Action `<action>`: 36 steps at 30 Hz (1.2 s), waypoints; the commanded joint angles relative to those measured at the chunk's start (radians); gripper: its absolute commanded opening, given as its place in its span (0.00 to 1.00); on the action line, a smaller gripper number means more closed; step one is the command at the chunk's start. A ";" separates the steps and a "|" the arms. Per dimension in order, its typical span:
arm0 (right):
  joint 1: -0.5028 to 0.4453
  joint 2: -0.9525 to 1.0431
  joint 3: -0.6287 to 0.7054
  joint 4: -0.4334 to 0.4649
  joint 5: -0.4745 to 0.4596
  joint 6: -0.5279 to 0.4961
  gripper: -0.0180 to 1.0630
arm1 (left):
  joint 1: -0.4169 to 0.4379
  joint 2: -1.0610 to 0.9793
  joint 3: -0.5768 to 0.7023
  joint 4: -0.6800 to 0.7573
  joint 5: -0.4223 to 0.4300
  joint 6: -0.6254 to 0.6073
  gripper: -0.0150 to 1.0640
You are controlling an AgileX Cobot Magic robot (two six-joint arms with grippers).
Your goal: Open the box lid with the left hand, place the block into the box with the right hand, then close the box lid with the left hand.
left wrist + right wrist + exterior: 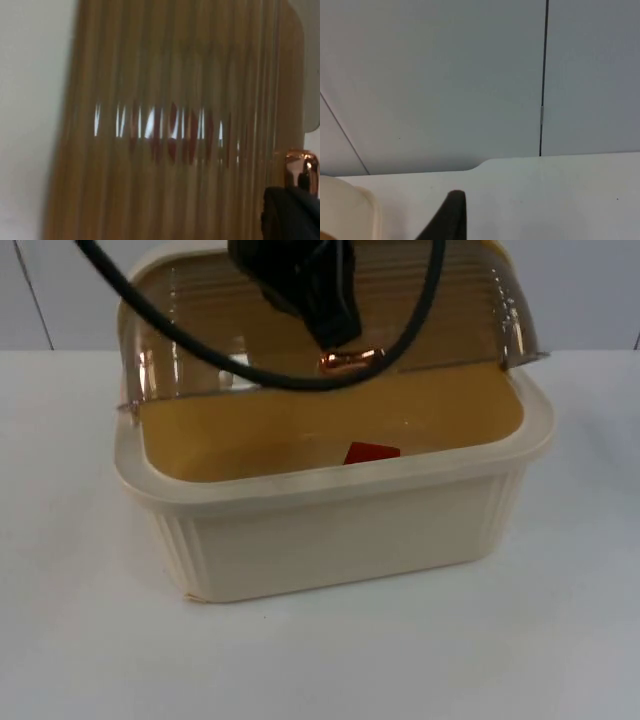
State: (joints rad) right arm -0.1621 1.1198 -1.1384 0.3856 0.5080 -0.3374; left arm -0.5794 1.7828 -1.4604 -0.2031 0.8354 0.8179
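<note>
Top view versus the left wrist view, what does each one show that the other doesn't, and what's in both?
Top view alone: the whole cream box on the white table, its rim and ribbed front wall, with the red block lying directly visible on its floor.

Left wrist view alone: a close look through the lid's ribbing, where the block appears just as broken red streaks.

Both: the ribbed amber lid, its copper handle, and the left gripper at that handle.

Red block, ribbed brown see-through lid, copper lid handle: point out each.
Red block (371,453), top view, its upper face inside the box.
Ribbed brown see-through lid (190,345), top view, left ribbed panel.
Copper lid handle (350,360), top view, its shiny middle.
</note>
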 commanded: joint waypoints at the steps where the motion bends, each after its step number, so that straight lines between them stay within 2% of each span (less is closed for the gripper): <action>1: -0.004 -0.009 0.002 0.008 0.010 -0.003 0.98 | -0.024 -0.010 0.076 0.058 -0.092 -0.021 0.01; 2: -0.004 -0.009 0.002 0.008 0.010 -0.003 0.98 | -0.024 -0.010 0.076 0.058 -0.092 -0.021 0.01; 7: -0.004 -0.015 0.002 0.008 0.019 -0.003 0.98 | -0.087 -0.038 0.173 0.130 -0.210 -0.089 0.01; 11: -0.004 -0.020 0.002 0.008 0.019 -0.003 0.98 | -0.106 -0.039 0.179 0.178 -0.229 -0.146 0.01; 21: -0.004 -0.020 0.002 0.008 0.019 -0.003 0.98 | -0.110 -0.039 0.180 0.185 -0.212 -0.168 0.01; 25: -0.004 -0.020 0.002 0.008 0.019 -0.003 0.98 | -0.118 -0.039 0.180 0.170 -0.172 -0.121 0.01; 36: -0.004 -0.020 0.002 0.008 0.019 -0.003 0.98 | -0.199 -0.051 0.180 0.101 -0.167 -0.130 0.01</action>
State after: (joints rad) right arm -0.1621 1.1081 -1.1384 0.3920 0.5278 -0.3374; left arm -0.7557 1.7590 -1.2848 -0.0725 0.6701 0.6991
